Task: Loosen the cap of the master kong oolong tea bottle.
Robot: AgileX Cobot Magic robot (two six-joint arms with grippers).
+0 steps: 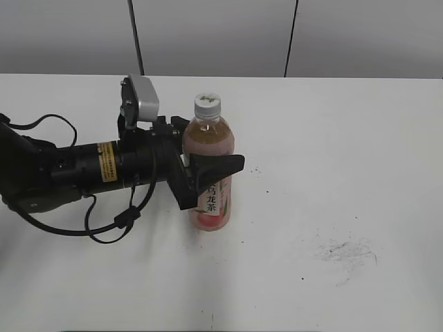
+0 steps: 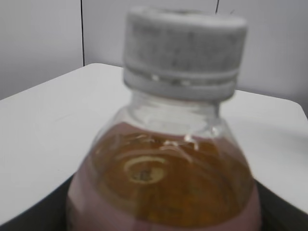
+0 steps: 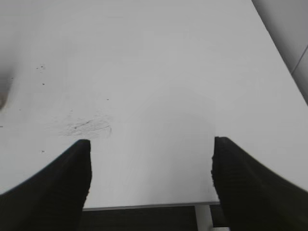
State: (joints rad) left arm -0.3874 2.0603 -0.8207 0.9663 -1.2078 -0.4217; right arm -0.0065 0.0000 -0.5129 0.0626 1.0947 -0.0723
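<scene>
I have the left gripper (image 1: 208, 173) clamped round the master kong oolong tea bottle (image 1: 210, 166) mid-worktop; next, the right gripper (image 3: 151, 178), jaws wide, must reach the cap (image 1: 207, 104)

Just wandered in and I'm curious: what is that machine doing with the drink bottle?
The left gripper is clamped around the middle of the oolong tea bottle, which stands upright on the white table. The cap is on and untouched. The right gripper hangs open over bare table, away from the bottle.
</scene>
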